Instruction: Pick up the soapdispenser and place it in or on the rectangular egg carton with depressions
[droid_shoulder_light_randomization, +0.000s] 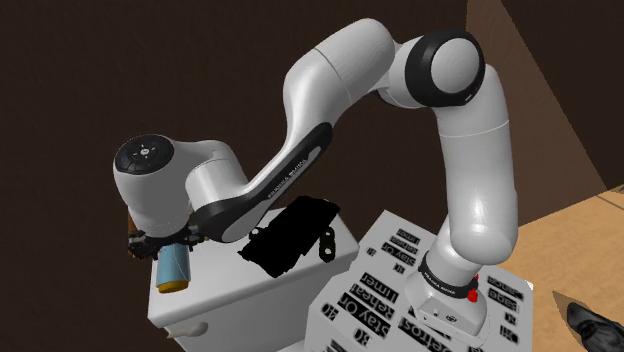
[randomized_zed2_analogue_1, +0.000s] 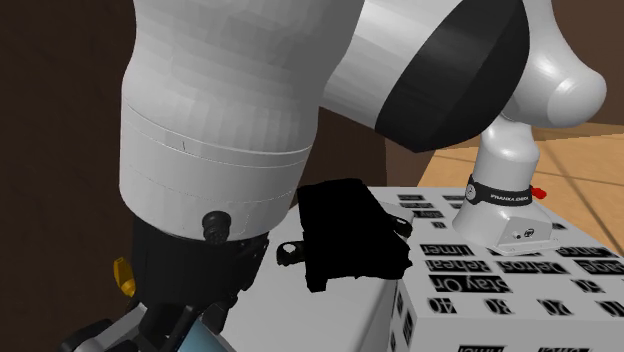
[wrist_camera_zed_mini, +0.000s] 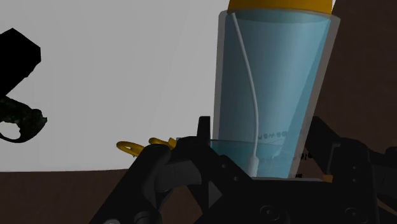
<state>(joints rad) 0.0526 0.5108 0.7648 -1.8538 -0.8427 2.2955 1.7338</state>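
Note:
The soap dispenser (wrist_camera_zed_mini: 273, 83) is a translucent light-blue bottle with an orange-yellow cap and a thin white tube inside. My black gripper (wrist_camera_zed_mini: 264, 143) is shut on its lower end, one finger on each side, with the cap pointing away from the hand. In the shoulder view the dispenser (droid_shoulder_light_randomization: 175, 266) hangs under the gripper (droid_shoulder_light_randomization: 165, 247) at the left edge of a white top (droid_shoulder_light_randomization: 250, 292), cap downward. The egg carton (droid_shoulder_light_randomization: 295, 235) is drawn as a flat black block near the middle of that top, to the right of the gripper. It is also in the second exterior view (randomized_zed2_analogue_1: 350, 235).
The stand (droid_shoulder_light_randomization: 395, 300), printed with black words, adjoins the white top on the shoulder view's right. A small dark ring-shaped part (wrist_camera_zed_mini: 19, 122) lies beside the carton. Small yellow loops (wrist_camera_zed_mini: 130, 146) lie close to the fingers. Dark brown walls stand behind, with tan floor at the right.

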